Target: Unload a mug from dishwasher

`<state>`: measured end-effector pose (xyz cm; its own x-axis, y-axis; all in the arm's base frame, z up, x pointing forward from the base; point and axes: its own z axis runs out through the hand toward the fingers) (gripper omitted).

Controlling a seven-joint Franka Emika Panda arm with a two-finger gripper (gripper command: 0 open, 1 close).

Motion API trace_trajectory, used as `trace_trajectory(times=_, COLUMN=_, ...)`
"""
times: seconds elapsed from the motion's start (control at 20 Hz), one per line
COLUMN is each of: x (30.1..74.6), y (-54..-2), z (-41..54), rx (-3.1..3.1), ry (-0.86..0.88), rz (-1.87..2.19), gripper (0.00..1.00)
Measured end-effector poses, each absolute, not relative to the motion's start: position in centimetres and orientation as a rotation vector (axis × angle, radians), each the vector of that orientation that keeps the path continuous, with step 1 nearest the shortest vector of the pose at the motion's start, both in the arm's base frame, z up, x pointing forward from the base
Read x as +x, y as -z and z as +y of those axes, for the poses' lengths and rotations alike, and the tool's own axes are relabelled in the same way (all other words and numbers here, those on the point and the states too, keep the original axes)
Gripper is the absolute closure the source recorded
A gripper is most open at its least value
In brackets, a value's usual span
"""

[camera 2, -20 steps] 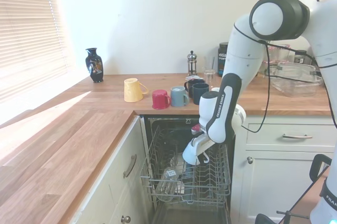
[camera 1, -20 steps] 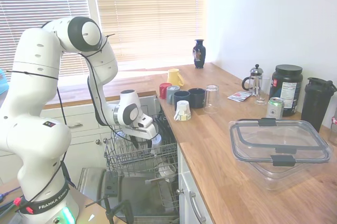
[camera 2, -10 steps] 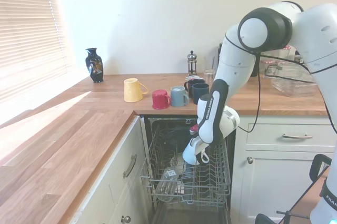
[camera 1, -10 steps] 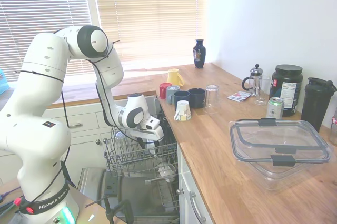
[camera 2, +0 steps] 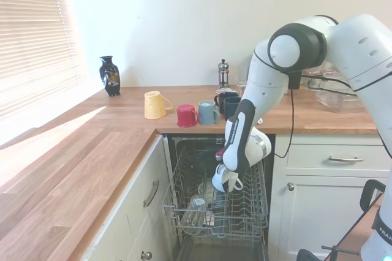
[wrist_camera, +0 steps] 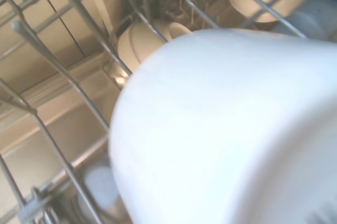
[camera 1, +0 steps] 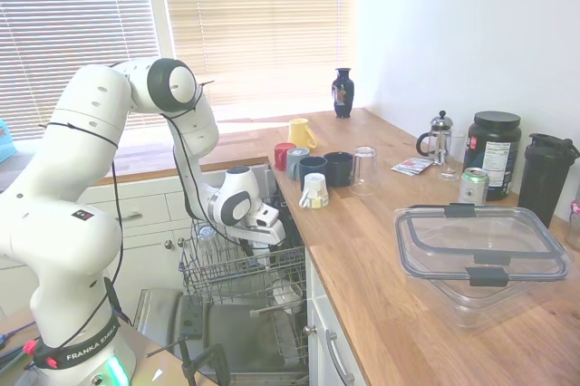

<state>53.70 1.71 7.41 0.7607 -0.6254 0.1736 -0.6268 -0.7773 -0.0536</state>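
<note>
The plain white mug (camera 2: 222,180) sits mouth-down in the grey wire rack (camera 2: 245,213) of the open dishwasher (camera 1: 237,342). My gripper (camera 2: 226,171) is open above it, with the loop handle pointing towards the white cabinet. In the first exterior view the gripper (camera 1: 266,234) sits low over the rack (camera 1: 217,270) beside the counter edge, and the mug is mostly hidden behind the hand. The mug's white wall (wrist_camera: 226,129) fills the wrist view, with rack wires and other dishes behind it.
A clear glass (camera 2: 193,212) lies in the rack's front. On the counter above stand yellow (camera 2: 154,104), red (camera 2: 185,115), blue-grey (camera 2: 207,112) and dark (camera 2: 231,108) mugs, a small printed white mug (camera 1: 314,191), an upturned glass (camera 1: 364,169) and a lidded plastic box (camera 1: 480,255).
The arm's elbow has swung lower and towards the counter. The gripper has shifted slightly sideways over the rack and come down a little.
</note>
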Motion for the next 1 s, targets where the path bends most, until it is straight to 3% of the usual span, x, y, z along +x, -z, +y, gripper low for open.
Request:
trace_trajectory(times=0.15, x=53.9, y=-6.5, z=1.3, rx=2.941, ry=-0.282, rz=-1.044, gripper=0.00)
trace_trajectory(times=0.2, x=53.9, y=-6.5, z=1.2, rx=2.940, ry=-0.284, rz=-1.048, gripper=1.00)
trace_trajectory(times=1.0, x=54.7, y=-8.0, z=0.5, rx=2.959, ry=-0.286, rz=-0.994, gripper=1.00)
